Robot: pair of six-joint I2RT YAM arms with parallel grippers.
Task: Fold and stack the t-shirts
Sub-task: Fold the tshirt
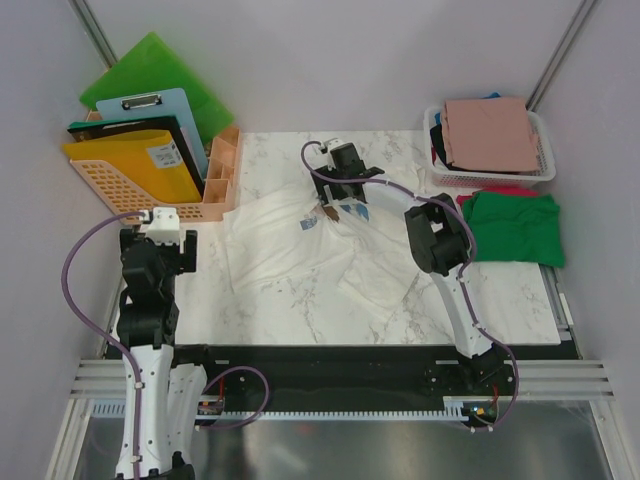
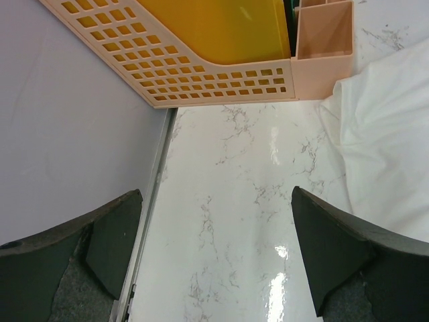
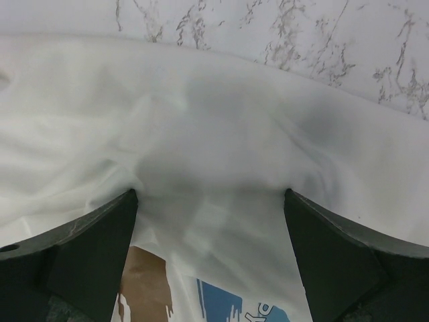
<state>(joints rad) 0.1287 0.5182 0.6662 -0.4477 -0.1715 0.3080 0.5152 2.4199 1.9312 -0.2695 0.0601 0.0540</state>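
Lab booth: white partition walls [image 1: 330,60], aluminium rails [image 1: 70,385].

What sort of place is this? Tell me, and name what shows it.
Probably a robot test cell: left arm and right arm mounted at a marble-look table, plain walls close around, white t-shirt laid out for folding.

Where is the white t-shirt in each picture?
Top camera: the white t-shirt lies spread out mid-table, below the right pincer.
Left wrist: the white t-shirt peeks in at the right edge.
Right wrist: the white t-shirt fills most of the picture, with its print at the bottom.
Shared landmark: the marble table, seen in all three.
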